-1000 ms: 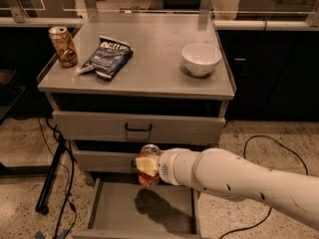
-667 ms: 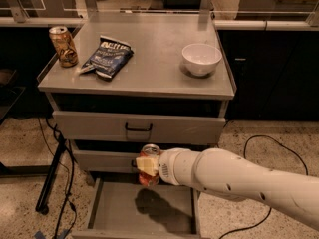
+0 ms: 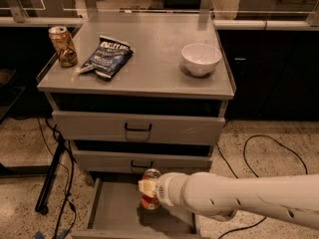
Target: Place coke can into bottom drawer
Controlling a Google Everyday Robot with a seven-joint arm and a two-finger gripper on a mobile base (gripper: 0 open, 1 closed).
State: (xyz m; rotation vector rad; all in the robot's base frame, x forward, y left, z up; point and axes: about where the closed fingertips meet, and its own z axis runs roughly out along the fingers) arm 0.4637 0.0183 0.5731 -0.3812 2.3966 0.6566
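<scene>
A grey metal cabinet (image 3: 154, 68) stands on speckled stone floor (image 3: 271, 158), dark counters (image 3: 271, 73) behind it.

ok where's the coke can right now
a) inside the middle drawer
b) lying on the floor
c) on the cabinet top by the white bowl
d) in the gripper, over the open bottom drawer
D: the gripper is shut on the coke can over the open bottom drawer.
</scene>
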